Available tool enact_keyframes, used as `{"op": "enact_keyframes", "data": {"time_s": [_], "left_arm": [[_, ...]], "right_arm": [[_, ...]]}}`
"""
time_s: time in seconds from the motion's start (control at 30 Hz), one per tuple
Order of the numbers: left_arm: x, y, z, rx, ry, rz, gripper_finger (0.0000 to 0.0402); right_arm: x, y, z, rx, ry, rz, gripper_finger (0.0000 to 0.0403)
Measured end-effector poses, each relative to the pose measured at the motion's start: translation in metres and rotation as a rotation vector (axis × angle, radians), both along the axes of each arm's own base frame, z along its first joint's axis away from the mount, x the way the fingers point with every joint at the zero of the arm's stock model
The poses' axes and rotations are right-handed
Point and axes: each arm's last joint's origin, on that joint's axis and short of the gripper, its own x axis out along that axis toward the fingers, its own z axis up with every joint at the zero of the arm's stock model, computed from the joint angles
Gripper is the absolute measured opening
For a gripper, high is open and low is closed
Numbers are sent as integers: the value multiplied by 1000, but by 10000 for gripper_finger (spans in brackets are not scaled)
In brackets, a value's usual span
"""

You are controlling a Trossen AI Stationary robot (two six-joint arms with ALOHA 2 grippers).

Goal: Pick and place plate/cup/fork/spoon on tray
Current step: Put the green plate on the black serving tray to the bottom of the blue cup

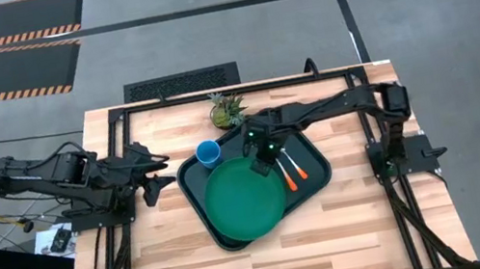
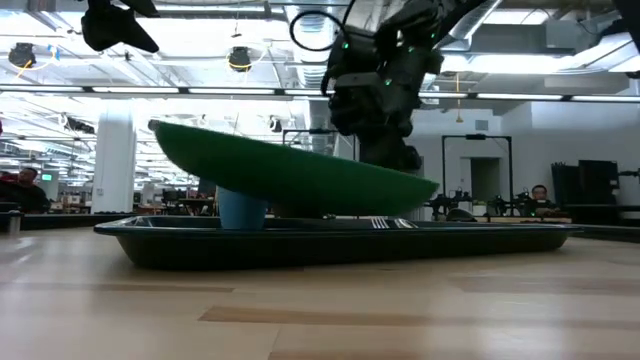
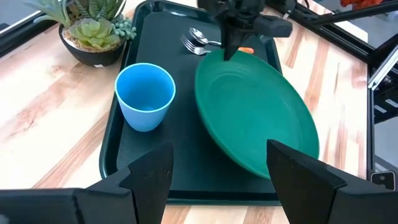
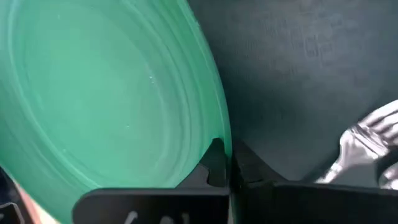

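The green plate is tilted over the dark tray, its left side high, and it overhangs the tray's near left rim. My right gripper is shut on the plate's far right rim. The light-blue cup stands upright in the tray's far left corner. The fork and the spoon lie side by side on the tray floor right of the plate, orange handles toward the near side. My left gripper is open and empty, left of the tray. My right gripper pinches the plate's rim at its far right side, one finger on the upper face and one on the outside. The fingers come from above, slanting down. The plate hangs tilted, its left side raised. The tray's rim hides whether its low side touches the tray floor.
A potted succulent stands on the table just beyond the tray's far edge. Bare wood lies near the tray and to its left and right. Black frame rails run along both table sides.
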Motion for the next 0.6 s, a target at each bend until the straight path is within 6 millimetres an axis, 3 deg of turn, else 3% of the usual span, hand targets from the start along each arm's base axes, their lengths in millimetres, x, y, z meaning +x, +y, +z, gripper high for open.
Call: {"op": "enact_keyframes", "data": {"time_s": [0.6], "left_arm": [[0, 0, 0, 1, -1, 2, 240]], "right_arm": [[4, -7, -19, 19, 41, -16, 8]]}}
